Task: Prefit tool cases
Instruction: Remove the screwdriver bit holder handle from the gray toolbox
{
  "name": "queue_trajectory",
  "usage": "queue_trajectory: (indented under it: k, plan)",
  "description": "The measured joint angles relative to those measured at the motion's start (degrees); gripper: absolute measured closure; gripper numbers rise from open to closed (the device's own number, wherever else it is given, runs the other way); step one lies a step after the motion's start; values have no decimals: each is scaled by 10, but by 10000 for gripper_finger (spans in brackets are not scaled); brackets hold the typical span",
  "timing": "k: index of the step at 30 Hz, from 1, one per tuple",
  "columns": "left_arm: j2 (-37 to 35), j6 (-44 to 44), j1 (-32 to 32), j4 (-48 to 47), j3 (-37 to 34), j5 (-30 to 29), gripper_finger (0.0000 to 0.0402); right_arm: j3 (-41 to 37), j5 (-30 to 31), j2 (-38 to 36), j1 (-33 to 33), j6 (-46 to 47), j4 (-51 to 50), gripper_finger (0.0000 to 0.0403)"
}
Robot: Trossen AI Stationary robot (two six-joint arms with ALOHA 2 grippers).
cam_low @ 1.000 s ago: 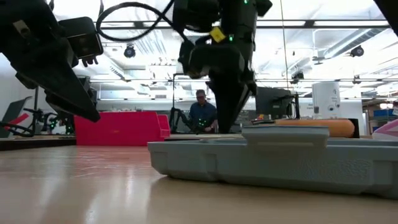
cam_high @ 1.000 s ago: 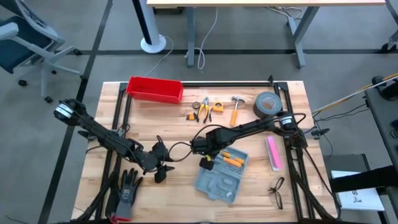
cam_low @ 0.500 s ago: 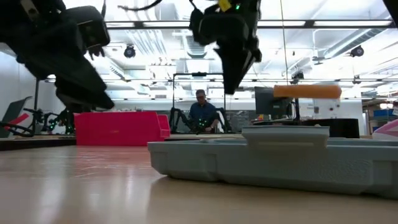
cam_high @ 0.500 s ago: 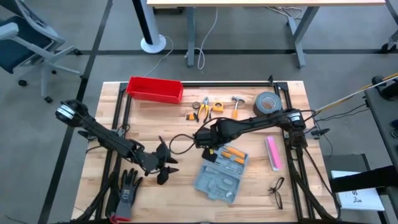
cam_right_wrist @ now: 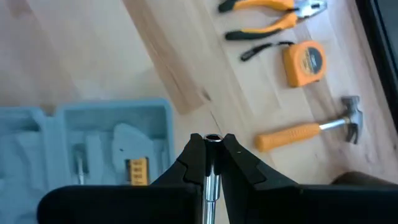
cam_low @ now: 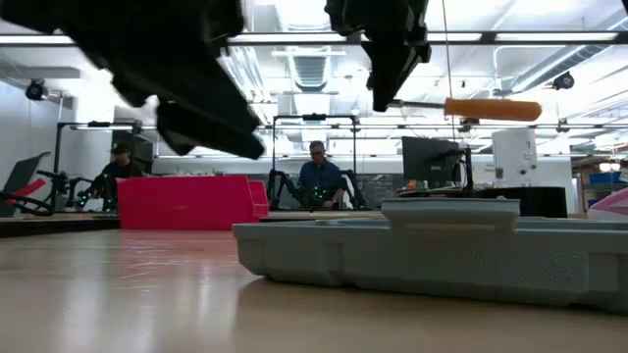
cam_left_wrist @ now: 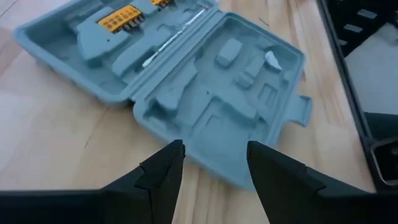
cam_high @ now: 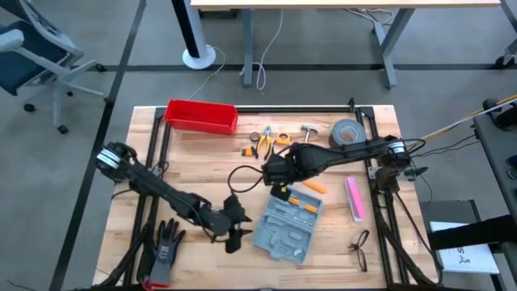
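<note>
Tool case point(cam_high: 287, 227) lies open flat on the counter point(cam_high: 202, 162), lower centre, both grey-blue halves up, moulded slots showing. Orange bit holder point(cam_left_wrist: 118, 17) sits in one half, seen in the left wrist view.

Right claw point(cam_high: 277, 174) hangs above the counter at 12 o'clock of the case, pressed together on a screwdriver point(cam_low: 469, 108): metal shaft pinched between the fingers point(cam_right_wrist: 193, 158), orange handle sticking out level, clear of the case in the low view.

Left claw point(cam_high: 235, 226) is low at 9 o'clock of the case, just beside its edge, fingers point(cam_left_wrist: 163, 169) spread, nothing between them. The left wrist view looks over the near half of the case; the claw does not touch it.

Rest of counter:
- red bin point(cam_high: 201, 115) at 11 o'clock of the case, near the far edge
- pliers point(cam_high: 265, 136), tape measure point(cam_high: 282, 139) and hammer point(cam_high: 307, 129) in a loose row at 12 o'clock
- duct tape roll point(cam_high: 347, 133) at 1 o'clock
- pink flat item point(cam_high: 355, 198) at 3 o'clock, well apart
- safety glasses point(cam_high: 359, 249) at 4 o'clock
- black glove point(cam_high: 165, 249) at 9 o'clock, beyond the left claw

People point(cam_low: 317, 176) sit in the room behind.
</note>
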Motion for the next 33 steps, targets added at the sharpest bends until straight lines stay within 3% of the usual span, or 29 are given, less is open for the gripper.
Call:
queue_trajectory:
  k: [7, 20, 33]
  plan:
    - [31, 3, 13, -27, 51, -5, 232, -1, 5, 0, -5, -7, -15, 394]
    - [33, -26, 16, -27, 37, -4, 238, -93, 7, -3, -57, -27, 6, 395]
    - [33, -26, 16, -27, 35, -4, 248, -187, -48, -2, -152, -133, 157, 396]
